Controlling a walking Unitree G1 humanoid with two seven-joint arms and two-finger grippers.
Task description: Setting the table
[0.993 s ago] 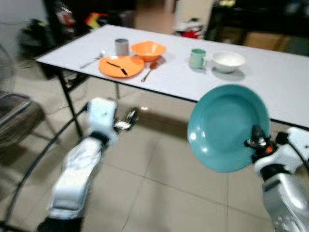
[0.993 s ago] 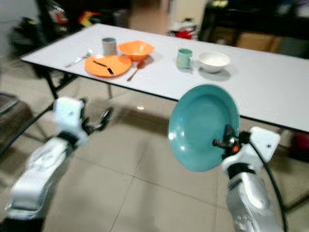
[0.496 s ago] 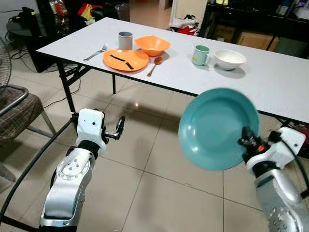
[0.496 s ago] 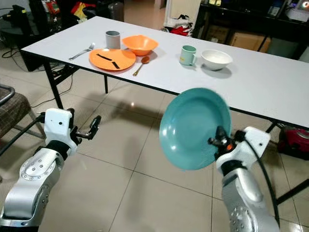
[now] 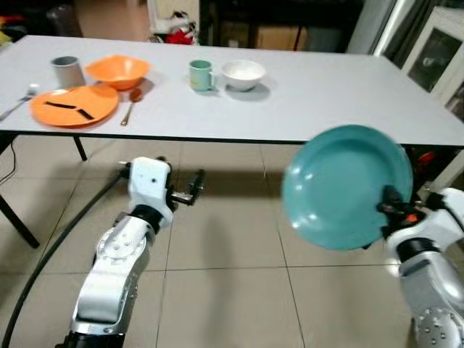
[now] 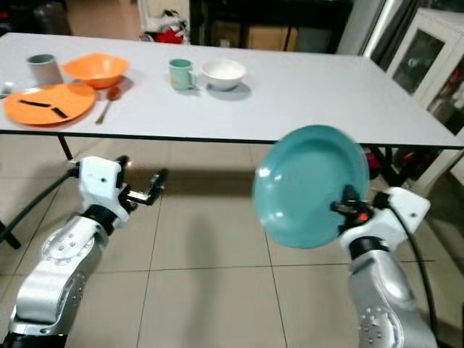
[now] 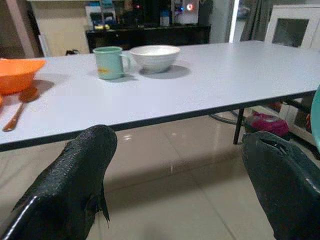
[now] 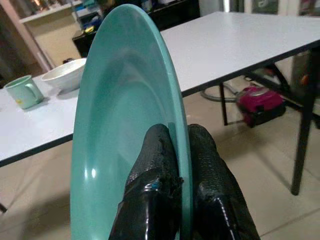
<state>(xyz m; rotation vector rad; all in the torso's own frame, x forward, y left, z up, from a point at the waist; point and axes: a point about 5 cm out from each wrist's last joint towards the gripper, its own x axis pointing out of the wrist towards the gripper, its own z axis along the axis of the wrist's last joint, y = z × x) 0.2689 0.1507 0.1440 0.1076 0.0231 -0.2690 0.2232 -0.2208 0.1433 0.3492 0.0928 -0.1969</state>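
Left eye view: the right gripper (image 5: 391,206) pinches the rim of the teal plate (image 5: 341,185), held on edge over the floor — the white table (image 5: 326,94) lies ahead and above it. The left gripper (image 5: 194,190), nearer the table edge, hangs spread and empty. No writing is legible.

A long white table (image 5: 341,87) on black legs stands on glossy beige floor tiles (image 5: 225,290), dark shelving (image 7: 150,35) behind
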